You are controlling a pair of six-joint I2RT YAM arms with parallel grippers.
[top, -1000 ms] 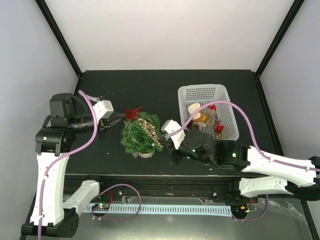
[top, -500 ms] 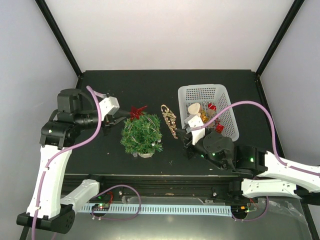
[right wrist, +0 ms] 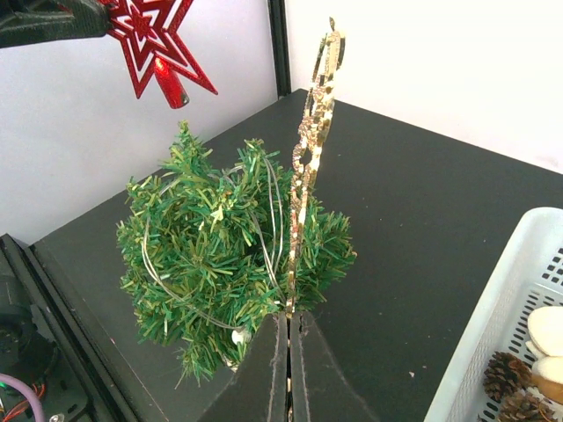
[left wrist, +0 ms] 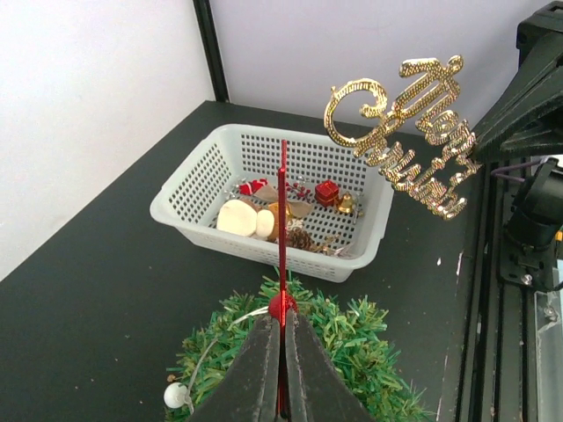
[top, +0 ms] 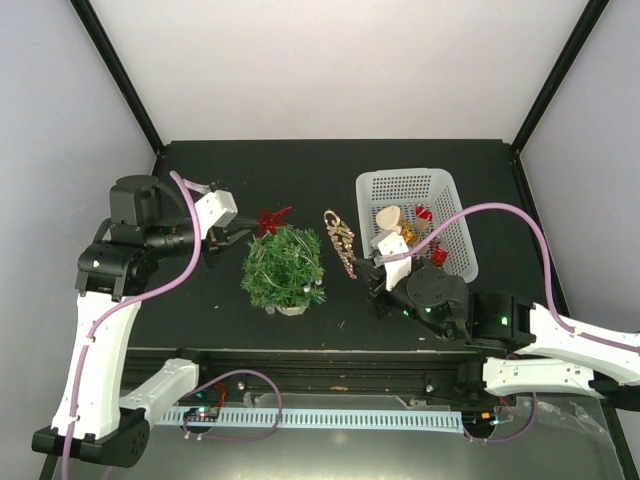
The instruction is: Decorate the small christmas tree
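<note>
It looks like both arms are partway through hanging ornaments. The left claw (left wrist: 282,332) is pinched tight on one edge of a red star (right wrist: 157,40). The star hangs in the air just above the small Christmas tree (top: 283,270), with its stubby socket pointing down and a little off from the top sprig.

The right claw (right wrist: 288,327) is clamped on the bottom end of a gold sign (left wrist: 405,132) reading "Merry Christmas". It holds the sign upright just beside the tree, between the tree and the white basket (top: 440,185).

The tree stands on its pale base near the front middle of the dark counter (top: 300,170), with a silver wire looped through its branches. The basket sits to its right and holds pine cones, small red parcels and pale discs.

For the next move, I'd say the star's socket has to be lined up over the top sprig and then eased straight down. The tree looks light, so a sideways push could tip it over. The sign needs tucking into the branches. With both arms so near each other, they would do better to go one at a time.
</note>
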